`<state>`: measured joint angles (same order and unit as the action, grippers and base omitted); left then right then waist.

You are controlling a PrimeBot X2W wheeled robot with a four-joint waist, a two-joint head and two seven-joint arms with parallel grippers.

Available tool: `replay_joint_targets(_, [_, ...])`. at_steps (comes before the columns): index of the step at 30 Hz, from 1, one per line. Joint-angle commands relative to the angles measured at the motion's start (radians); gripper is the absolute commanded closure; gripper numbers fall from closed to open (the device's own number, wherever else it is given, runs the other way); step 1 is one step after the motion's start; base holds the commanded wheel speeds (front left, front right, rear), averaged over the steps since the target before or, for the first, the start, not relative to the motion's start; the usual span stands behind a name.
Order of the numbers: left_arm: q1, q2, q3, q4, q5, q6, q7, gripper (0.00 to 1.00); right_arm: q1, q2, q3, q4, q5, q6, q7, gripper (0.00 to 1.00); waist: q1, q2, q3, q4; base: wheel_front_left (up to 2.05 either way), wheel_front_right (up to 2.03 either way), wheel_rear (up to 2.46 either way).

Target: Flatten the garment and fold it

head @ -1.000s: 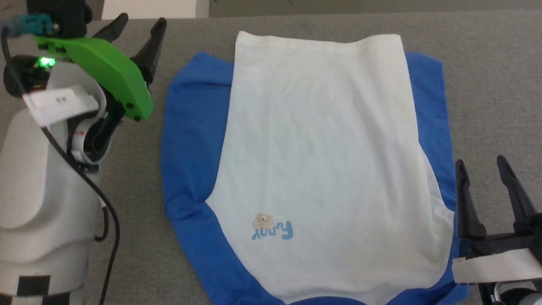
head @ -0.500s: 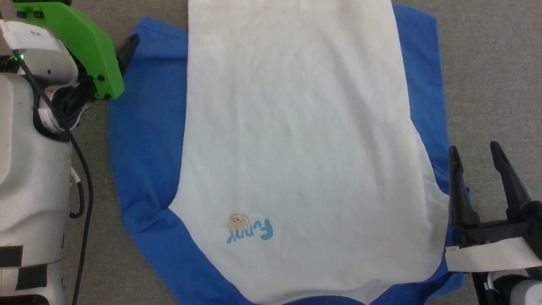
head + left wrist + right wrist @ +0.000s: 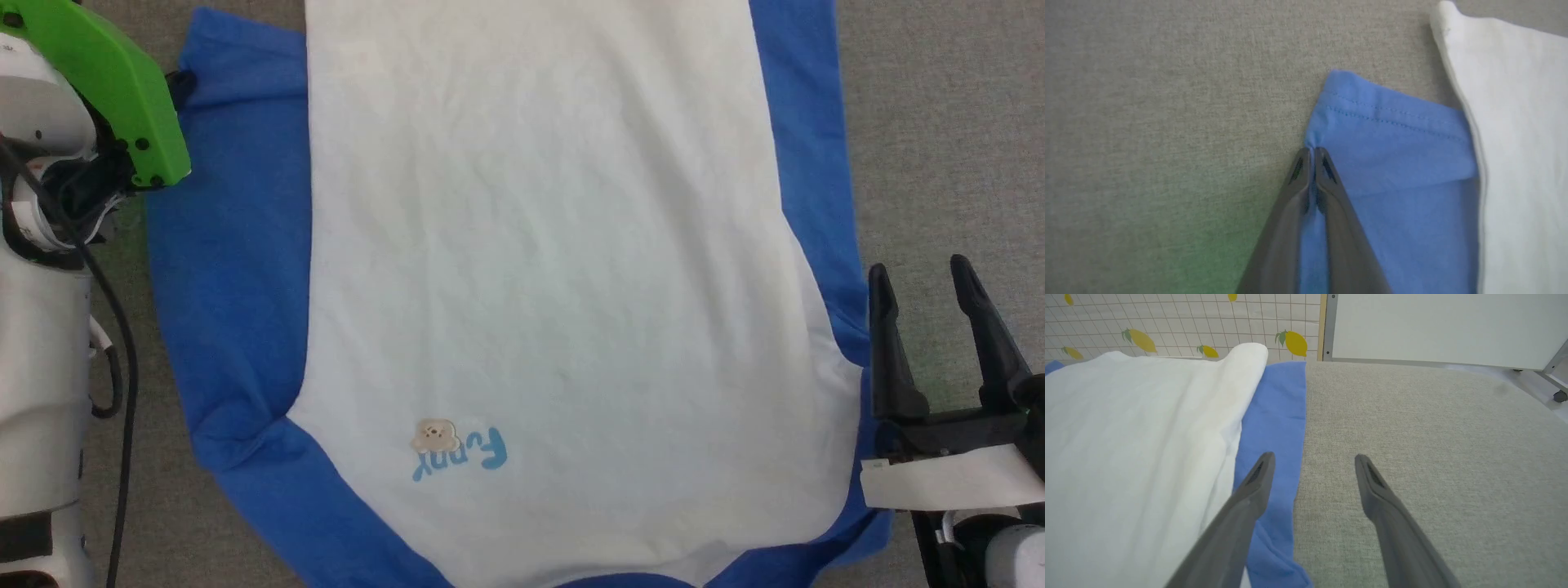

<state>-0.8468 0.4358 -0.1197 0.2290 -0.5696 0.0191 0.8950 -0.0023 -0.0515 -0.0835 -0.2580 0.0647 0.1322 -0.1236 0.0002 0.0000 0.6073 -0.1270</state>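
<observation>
Two grippers, one garment, read from the left.

Far left: left gripper [image 3: 1311, 152] clenched on the outer edge of the blue left sleeve [image 3: 229, 245], close to the stitched cuff corner. The left wrist view shows blue cloth pinched between the closed fingers. In the head view most of it hides behind its green cover [image 3: 106, 73].

Centre: the garment [image 3: 539, 245] lies flat on the grey surface [image 3: 939, 122]. The white body runs up the head view, with the neck end nearest us. The lettering [image 3: 473, 453] reads upside down at the near end. We judge the long axis to run near to far.

Right: the right sleeve [image 3: 804, 122] shows as a blue strip along the body's edge. Right gripper [image 3: 920, 268] is released, fingers spread, holding nothing, at the near right corner over the sleeve's edge.

Key relation: the whole garment lies to the right of the left gripper. We judge the left sleeve goes leftward, away from the body, and the left arm is already on the cloth.
</observation>
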Motion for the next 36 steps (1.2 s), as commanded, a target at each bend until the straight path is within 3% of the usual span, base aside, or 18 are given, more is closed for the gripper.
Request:
replay_joint_targets(1, [0.022,-0.008,-0.006,0.017,-0.010,-0.001,0.000,1.00,-0.020,0.001,-0.005,0.001,0.004,-0.002,-0.003,0.00,-0.0002,0.0000,0.001,0.008,0.00,0.00,0.00])
replay_joint_targets(7, [0.026,-0.024,0.030,0.021,-0.042,-0.023,-0.093,1.00,-0.026,0.001,-0.003,0.010,0.000,-0.002,0.004,0.00,-0.0002,0.0000,-0.047,0.038,0.00,0.00,0.00])
replay_joint_targets(17, [0.135,-0.025,0.078,-0.021,-0.110,-0.098,-0.227,1.00,0.017,0.001,-0.012,0.026,-0.003,-0.002,0.023,0.00,-0.0002,0.0000,-0.230,0.099,0.00,0.00,0.00])
replay_joint_targets(26, [0.260,0.000,0.117,-0.193,-0.164,-0.128,-0.298,1.00,0.087,0.001,-0.012,0.038,0.023,-0.002,0.044,0.00,-0.0002,0.0000,-0.407,0.144,0.00,0.00,0.00])
replay_joint_targets(31, [0.360,0.025,0.138,-0.332,-0.183,-0.132,-0.307,1.00,0.131,0.001,-0.015,0.043,0.038,-0.002,0.051,0.00,-0.0002,0.0000,-0.481,0.160,0.00,0.00,0.00])
replay_joint_targets(36, [0.480,0.038,0.165,-0.492,-0.124,-0.079,-0.328,1.00,0.168,0.001,-0.028,0.045,0.049,-0.002,0.054,0.00,-0.0002,0.0000,-0.541,0.178,0.00,0.00,0.00])
